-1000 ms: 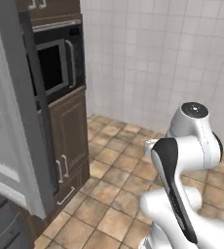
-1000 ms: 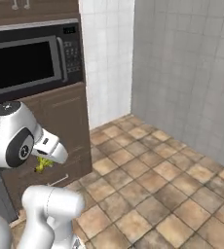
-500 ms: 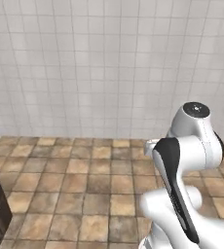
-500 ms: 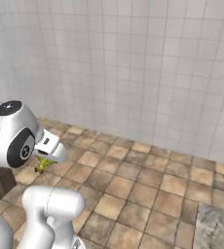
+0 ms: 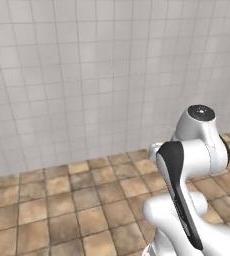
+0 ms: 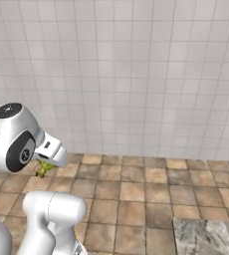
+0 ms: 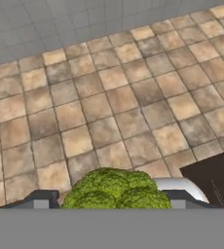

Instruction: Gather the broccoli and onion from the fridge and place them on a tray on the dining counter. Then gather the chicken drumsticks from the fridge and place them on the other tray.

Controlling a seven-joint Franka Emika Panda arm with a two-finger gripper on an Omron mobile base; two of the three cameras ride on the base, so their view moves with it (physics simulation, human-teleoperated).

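Note:
The broccoli [image 7: 115, 188], bright green and lumpy, sits between my two fingertips [image 7: 41, 198] at the bottom of the hand view. My gripper [image 7: 110, 199] is shut on it and carries it above the brown floor tiles. In the right base view the broccoli [image 6: 45, 169] shows as a small green piece hanging under the white hand, where the gripper [image 6: 46, 165] points downward at the left. The fridge, onion, drumsticks and trays are out of view.
A white tiled wall [image 5: 87, 75] stands ahead, with brown floor tiles [image 5: 62, 200] below it. A corner of a grey marbled stone surface [image 6: 206, 236] shows at the lower right of the right base view. My arm [image 5: 187, 165] fills the lower right of the left base view.
The whole scene has swung: the dark cabinet with the microwave has passed out of both base views, so the base has turned. The broccoli stays in the gripper.

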